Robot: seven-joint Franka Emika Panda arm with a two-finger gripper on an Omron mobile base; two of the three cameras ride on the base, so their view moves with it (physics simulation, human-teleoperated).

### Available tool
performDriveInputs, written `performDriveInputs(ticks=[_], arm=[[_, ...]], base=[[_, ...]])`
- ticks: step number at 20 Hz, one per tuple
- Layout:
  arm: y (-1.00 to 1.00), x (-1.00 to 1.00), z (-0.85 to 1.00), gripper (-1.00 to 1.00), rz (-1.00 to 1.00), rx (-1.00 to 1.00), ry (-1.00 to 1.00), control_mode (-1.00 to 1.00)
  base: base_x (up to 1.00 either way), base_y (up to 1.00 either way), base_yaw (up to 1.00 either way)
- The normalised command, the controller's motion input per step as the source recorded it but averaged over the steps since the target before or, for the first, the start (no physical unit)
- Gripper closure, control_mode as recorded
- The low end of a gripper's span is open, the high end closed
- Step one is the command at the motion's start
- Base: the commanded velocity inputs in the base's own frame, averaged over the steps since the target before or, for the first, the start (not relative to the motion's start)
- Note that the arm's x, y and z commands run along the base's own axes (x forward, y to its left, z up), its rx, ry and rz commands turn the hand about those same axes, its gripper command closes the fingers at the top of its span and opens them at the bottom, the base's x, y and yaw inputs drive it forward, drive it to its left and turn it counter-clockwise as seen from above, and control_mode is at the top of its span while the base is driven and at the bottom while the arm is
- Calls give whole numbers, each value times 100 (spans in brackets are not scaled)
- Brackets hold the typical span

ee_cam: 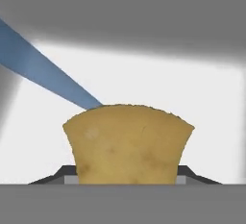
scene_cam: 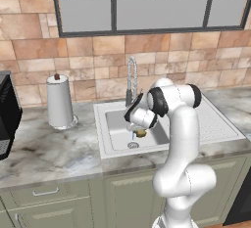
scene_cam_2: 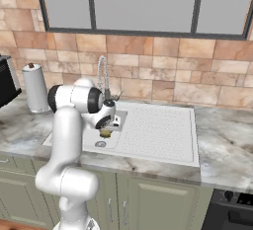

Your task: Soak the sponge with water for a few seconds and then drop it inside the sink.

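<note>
Gripper: the dark two-finger gripper hangs over the basin of the white rectangular recessed sink, its fingers clamped on either side of the small yellow-tan sponge block.
Sponge: held above the sink floor, not touching it, near the round drain; in the right base view it shows as a small tan lump under the hand.
Water: a thin pale blue stream meets the far top edge of the sponge; in the left base view it shows as a fine line below the gripper.
Faucet: the tall coiled chrome faucet stands at the sink's back rim, just behind the gripper.
Writing: none legible anywhere.
Hidden: the arm's wrist covers most of the gripper in both base views; the finger tips barely peek out beside the sponge.
Nearby: a white paper-towel roll stands on the marbled counter left of the sink; a black appliance is cut off at the frame edge.
</note>
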Motion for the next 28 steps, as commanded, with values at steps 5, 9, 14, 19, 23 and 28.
performDriveInputs(ticks=[5,9,14,19,23,28], arm=[[-1,17,-36,100,-7,0,4,-100],[-7,8,-33,100,-3,0,1,-100],[-8,8,-24,100,-2,0,0,-100],[-6,5,-16,100,-1,-1,0,-100],[-8,9,-21,100,-1,-2,0,-100],[-1,16,-20,100,0,-2,0,-100]], base=[[0,0,0],[0,0,0],[0,0,0],[0,0,0],[0,0,0],[0,0,0]])
